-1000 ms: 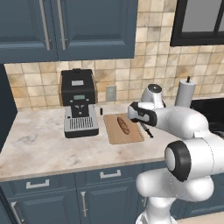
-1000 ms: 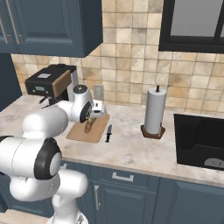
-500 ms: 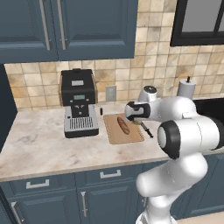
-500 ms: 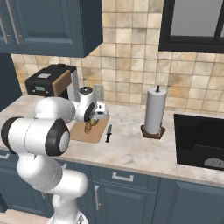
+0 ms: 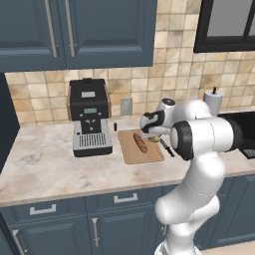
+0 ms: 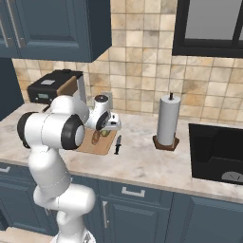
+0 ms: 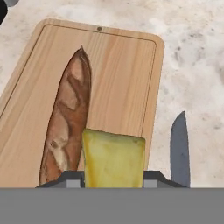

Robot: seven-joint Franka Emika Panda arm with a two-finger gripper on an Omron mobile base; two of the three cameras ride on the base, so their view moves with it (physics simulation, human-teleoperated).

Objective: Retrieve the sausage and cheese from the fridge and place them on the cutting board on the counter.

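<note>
Hand view: sausage [image 7: 65,127] already on the cutting board [image 7: 122,83], my gripper [image 7: 113,177] clamped on the cheese [image 7: 113,159] above it, only the drop left.

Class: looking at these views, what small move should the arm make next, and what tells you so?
Probably lower and open the gripper: it holds the cheese over the cutting board, beside the sausage already lying there.
</note>
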